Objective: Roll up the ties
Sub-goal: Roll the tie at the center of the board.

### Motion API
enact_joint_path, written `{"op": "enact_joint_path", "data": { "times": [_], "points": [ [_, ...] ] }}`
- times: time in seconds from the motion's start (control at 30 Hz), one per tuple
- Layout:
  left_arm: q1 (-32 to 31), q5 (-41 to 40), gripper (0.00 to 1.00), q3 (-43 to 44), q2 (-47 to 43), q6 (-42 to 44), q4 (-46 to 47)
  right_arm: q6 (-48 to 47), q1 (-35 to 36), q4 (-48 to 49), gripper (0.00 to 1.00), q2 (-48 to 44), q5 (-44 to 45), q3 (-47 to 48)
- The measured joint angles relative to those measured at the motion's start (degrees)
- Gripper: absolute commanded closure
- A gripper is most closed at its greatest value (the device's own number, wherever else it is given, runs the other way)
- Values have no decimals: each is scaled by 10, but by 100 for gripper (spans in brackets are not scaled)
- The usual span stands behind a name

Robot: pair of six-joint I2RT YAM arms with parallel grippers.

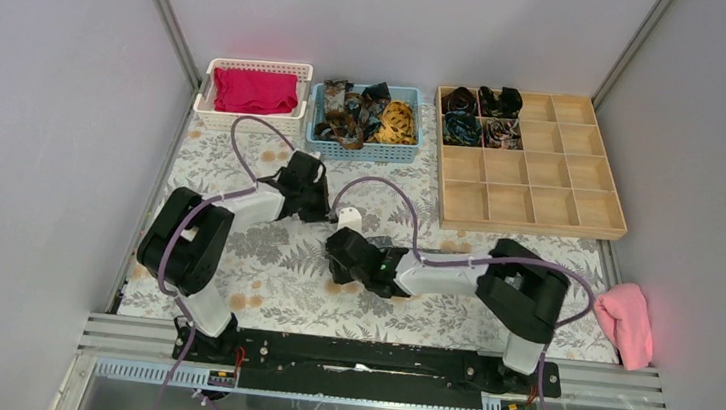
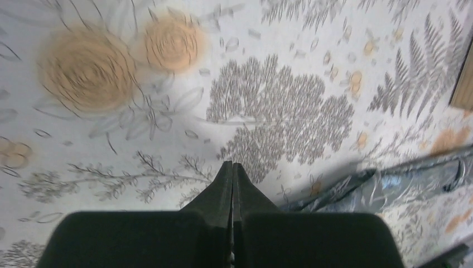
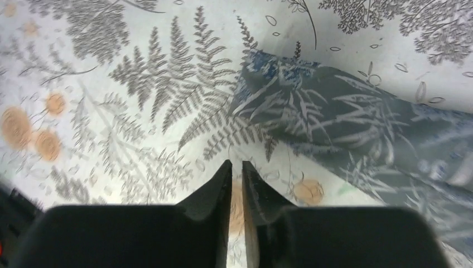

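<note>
Looking down from above, we see both arms reaching over the flowered tablecloth (image 1: 273,267) toward its middle, their heads close together. Our left gripper (image 2: 232,167) has its fingers pressed flat together with nothing between them, and it hangs over bare cloth. In its wrist view a flat tie (image 2: 401,190), grey-blue with a pale leaf pattern, lies at about 4 o'clock from the tips, near them but not touching. Our right gripper (image 3: 237,166) shows only a narrow slit between its fingers, and we see tablecloth through the gap, so it holds nothing. In that wrist view the same flat tie spreads from 1 o'clock to 4 o'clock of the tips, with its pointed end nearest them and just clear of them. In the top view a blue basket (image 1: 364,153) at 12 o'clock holds loose ties (image 1: 358,109), dark ones and one yellow-orange. A wooden tray (image 1: 541,197) at 1 o'clock carries four rolled ties (image 1: 462,127) in the two-by-two block of compartments at its far left corner. A white basket (image 1: 246,121) at 11 o'clock holds a magenta cloth (image 1: 254,91), and a pink cloth (image 1: 626,321) lies at 4 o'clock on the table's edge.
</note>
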Motion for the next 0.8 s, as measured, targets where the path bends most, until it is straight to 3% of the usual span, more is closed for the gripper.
{"op": "enact_joint_path", "data": {
  "times": [0.1,0.2,0.4,0.6,0.8],
  "points": [
    [4,-32,100,36,3,2,-26,-1,6,-35,78,-52,3,-8],
    [7,-65,100,62,1,1,-43,-1,7,-61,84,-112,18,-21],
    [10,-94,100,20,-86,-25,-64,-1,7,-125,98,-194,118,-33],
    [10,-56,100,-59,-166,-66,-54,-19,-1,-213,100,-145,228,37],
    [17,28,100,-123,-150,-94,-22,-39,-58,-221,100,-96,235,50]
  ]
}}
